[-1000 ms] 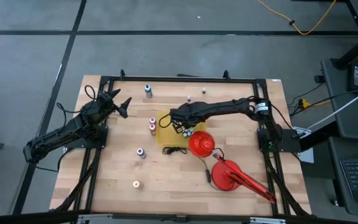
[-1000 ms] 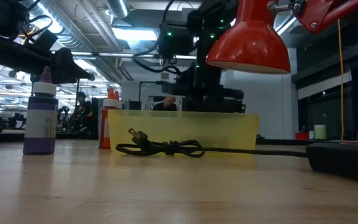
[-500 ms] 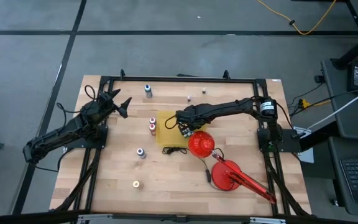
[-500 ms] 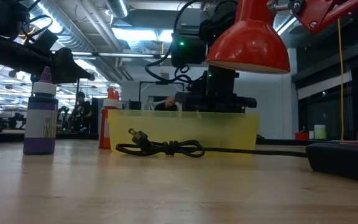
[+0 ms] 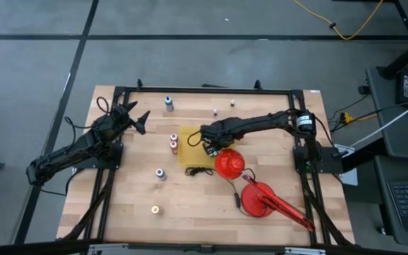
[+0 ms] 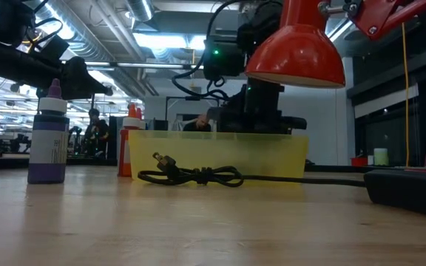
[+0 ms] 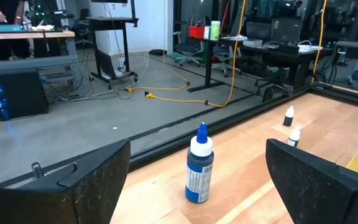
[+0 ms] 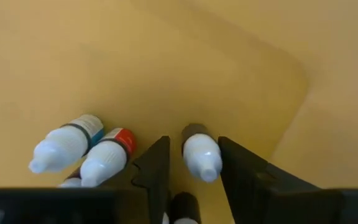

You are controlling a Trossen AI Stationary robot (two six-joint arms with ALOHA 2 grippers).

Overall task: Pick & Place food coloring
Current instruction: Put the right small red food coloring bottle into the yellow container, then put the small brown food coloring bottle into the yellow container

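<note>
My right gripper (image 8: 194, 168) points down into the yellow tray (image 5: 188, 154), open. Its fingers stand on either side of a small food coloring bottle (image 8: 201, 155) with a white tip, which stands on the tray floor. Two more bottles, one blue-banded (image 8: 64, 144) and one red-banded (image 8: 107, 155), are in the tray beside it. Other bottles stand on the table: a blue-topped one (image 5: 168, 103), two red-topped ones (image 5: 173, 141), one (image 5: 160, 173) near the middle and an orange one (image 5: 155, 210). My left gripper (image 5: 139, 120) waits open at the far left.
A red lamp head (image 5: 228, 164) hangs just right of the tray, close to my right arm. Its base (image 5: 258, 200) is at the near right. A black plug and cord (image 6: 198, 176) lie in front of the tray. Two tiny bottles (image 5: 216, 111) stand at the far edge.
My right gripper has shifted a little toward the table's right edge and sunk lower into the yellow tray, and is still moving.
</note>
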